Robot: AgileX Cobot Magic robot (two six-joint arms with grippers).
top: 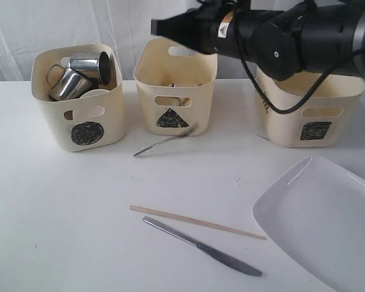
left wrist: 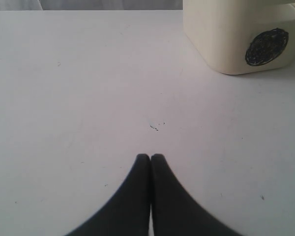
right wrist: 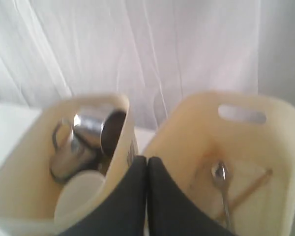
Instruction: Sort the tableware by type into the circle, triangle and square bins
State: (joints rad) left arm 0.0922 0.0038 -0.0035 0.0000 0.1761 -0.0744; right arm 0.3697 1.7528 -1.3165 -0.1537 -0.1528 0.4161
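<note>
Both end effectors are sitting with black tapered jaws pressed together on nothing. The right end effector (right wrist: 146,162) is hanging above the cream plastic circle bin (right wrist: 19,182), holding two shiny steel mugs (right wrist: 88,130), and the triangle bin (right wrist: 280,147), holding a steel spoon (right wrist: 220,174). The left end effector (left wrist: 150,158) is hovering over the matte white desk (left wrist: 88,98). A wooden chopstick (top: 198,222), steel knife (top: 201,246) and glossy rectangular white plate (top: 319,225) are lying on it.

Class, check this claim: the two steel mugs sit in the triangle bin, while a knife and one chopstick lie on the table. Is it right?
No. The steel mugs are in the circle bin, not the triangle bin, as the exterior view shows. The knife and one chopstick do lie on the table.
</note>
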